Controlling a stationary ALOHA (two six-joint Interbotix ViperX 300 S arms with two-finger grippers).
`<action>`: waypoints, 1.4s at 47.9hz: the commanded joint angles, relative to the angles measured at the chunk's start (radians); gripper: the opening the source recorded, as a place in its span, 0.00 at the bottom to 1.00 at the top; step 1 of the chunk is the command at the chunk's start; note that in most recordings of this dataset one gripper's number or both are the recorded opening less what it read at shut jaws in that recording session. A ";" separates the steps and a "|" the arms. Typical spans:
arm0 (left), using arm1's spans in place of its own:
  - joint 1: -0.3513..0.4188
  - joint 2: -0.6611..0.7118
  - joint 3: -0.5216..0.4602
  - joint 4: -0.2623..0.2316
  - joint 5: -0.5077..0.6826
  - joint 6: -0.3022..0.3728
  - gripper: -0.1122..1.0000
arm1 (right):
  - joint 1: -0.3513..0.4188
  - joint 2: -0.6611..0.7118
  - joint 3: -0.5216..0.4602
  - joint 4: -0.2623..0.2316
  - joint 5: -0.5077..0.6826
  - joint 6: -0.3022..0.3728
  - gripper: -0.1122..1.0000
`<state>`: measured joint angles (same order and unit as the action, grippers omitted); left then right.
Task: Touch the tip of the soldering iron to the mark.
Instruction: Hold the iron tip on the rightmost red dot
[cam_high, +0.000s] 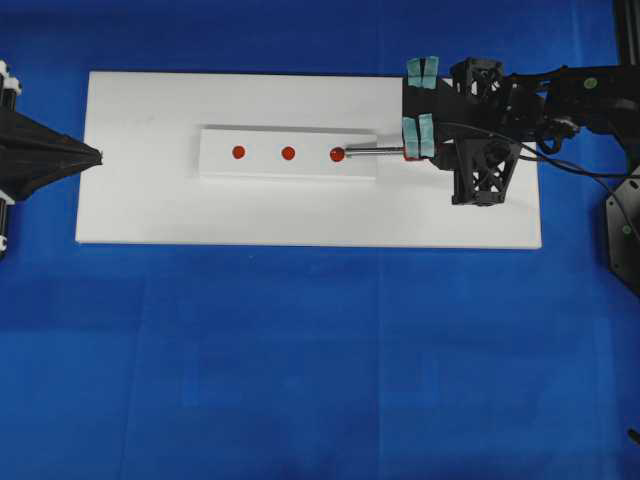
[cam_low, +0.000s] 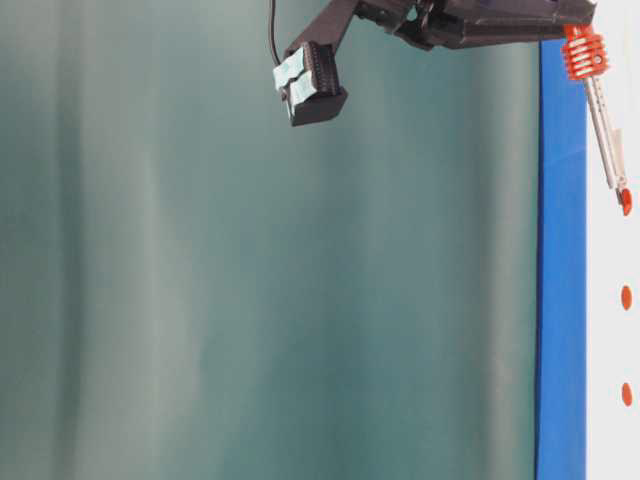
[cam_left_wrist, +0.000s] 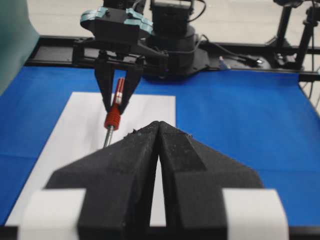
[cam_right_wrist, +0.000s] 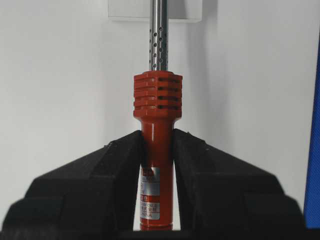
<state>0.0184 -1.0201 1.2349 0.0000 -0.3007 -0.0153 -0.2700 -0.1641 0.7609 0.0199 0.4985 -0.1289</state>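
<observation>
the right gripper (cam_right_wrist: 157, 165) is clamped on the red-orange handle of the soldering iron (cam_high: 375, 153), low on the grip behind the ribbed collar, which leaves the whole silver shaft free to reach out ahead of the fingers and keeps them away from the working end. in the overhead view the iron lies along the long axis of the white board (cam_high: 150, 215), pointing left, with its tip at the rightmost red mark (cam_high: 337, 154) on the raised white strip (cam_high: 260, 165); the table-level view shows the tip at that dot's edge, though whether it truly touches cannot be settled from here. two more red dots sit further left on the strip, well apart from the tip. the right arm comes in from the right side of the scene, wrist pitched so the iron slopes down towards the strip rather than lying flat. the left gripper (cam_left_wrist: 158, 150) hovers high over the far left edge of the board, jaws pressed together on nothing, pointing along the board towards the iron and well clear of the strip.
</observation>
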 joint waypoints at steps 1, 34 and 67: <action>0.002 0.008 -0.011 0.000 -0.006 -0.002 0.10 | -0.003 -0.009 -0.008 0.000 -0.009 -0.002 0.16; 0.002 0.008 -0.009 0.000 -0.009 -0.002 0.10 | -0.002 -0.008 -0.002 0.000 -0.005 -0.002 0.16; 0.002 0.005 -0.012 0.000 -0.009 -0.002 0.10 | -0.002 -0.140 -0.028 -0.002 0.041 0.000 0.16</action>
<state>0.0184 -1.0201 1.2349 0.0000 -0.3022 -0.0153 -0.2715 -0.2454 0.7639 0.0199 0.5262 -0.1289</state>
